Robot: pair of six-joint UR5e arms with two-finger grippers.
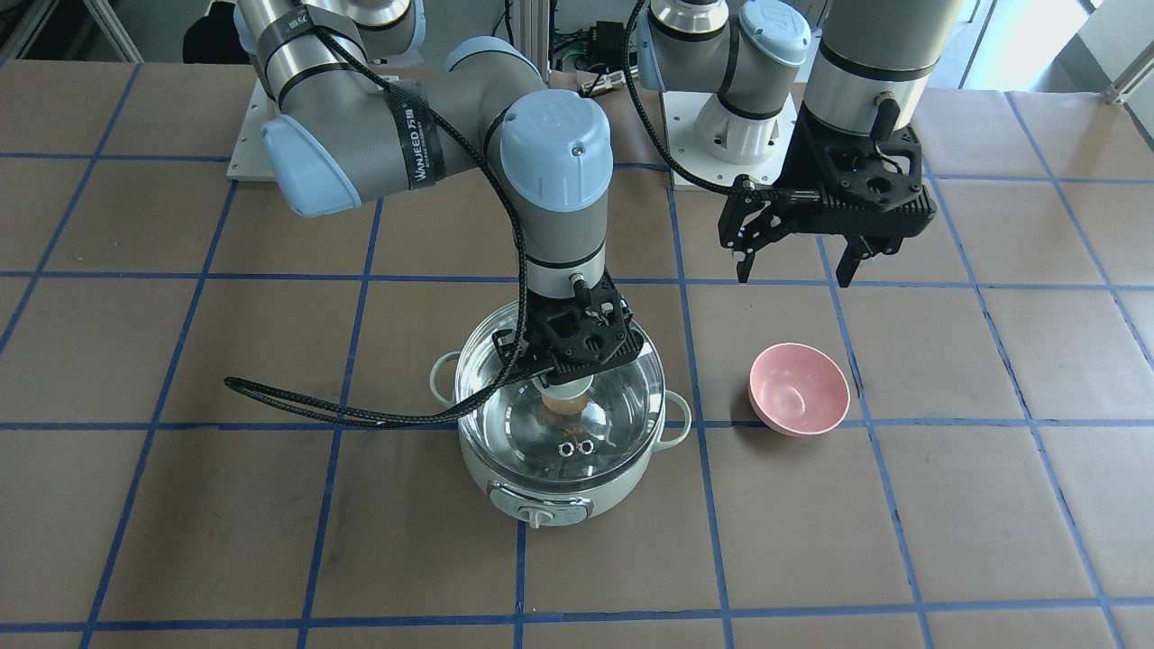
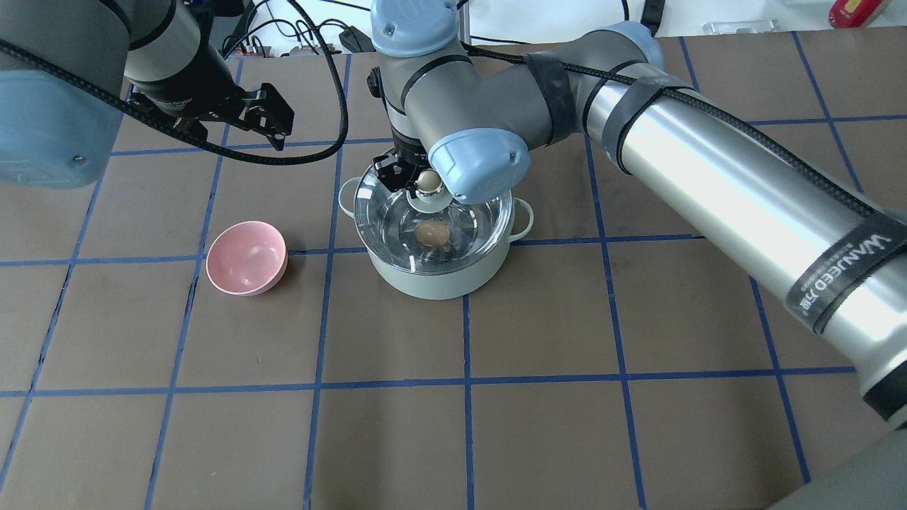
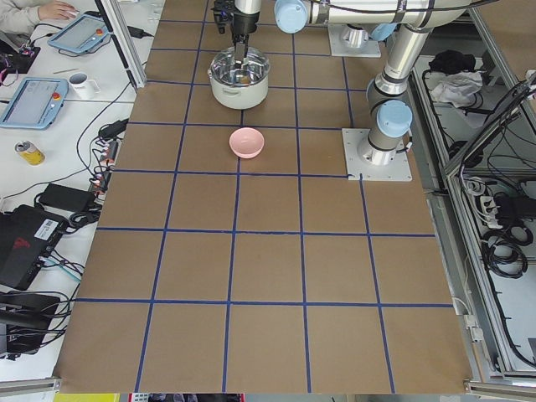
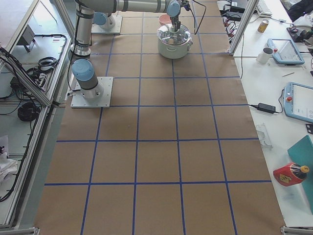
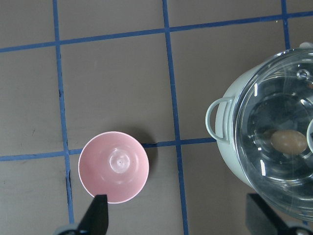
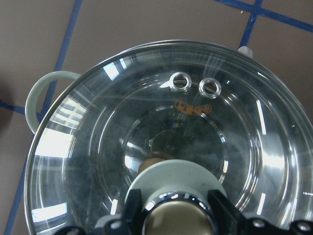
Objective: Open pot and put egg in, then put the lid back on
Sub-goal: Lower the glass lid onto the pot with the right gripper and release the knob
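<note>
The pale mint-green pot (image 1: 559, 491) stands mid-table with the clear glass lid (image 1: 622, 397) resting on it. The tan egg (image 2: 431, 233) lies inside on the steel bottom and shows through the glass; it also shows in the left wrist view (image 5: 288, 141). My right gripper (image 1: 566, 379) is straight above the lid. In the right wrist view its fingers flank the beige knob (image 6: 178, 220) and are shut on it. The two vent rings (image 6: 195, 84) show on the lid. My left gripper (image 1: 793, 266) hangs open and empty above the table, behind the pink bowl.
An empty pink bowl (image 1: 799, 388) stands beside the pot on my left side, and it shows in the left wrist view (image 5: 113, 167). The right arm's black cable (image 1: 343, 410) loops low beside the pot. Brown paper with blue tape lines (image 2: 464, 386) covers the table.
</note>
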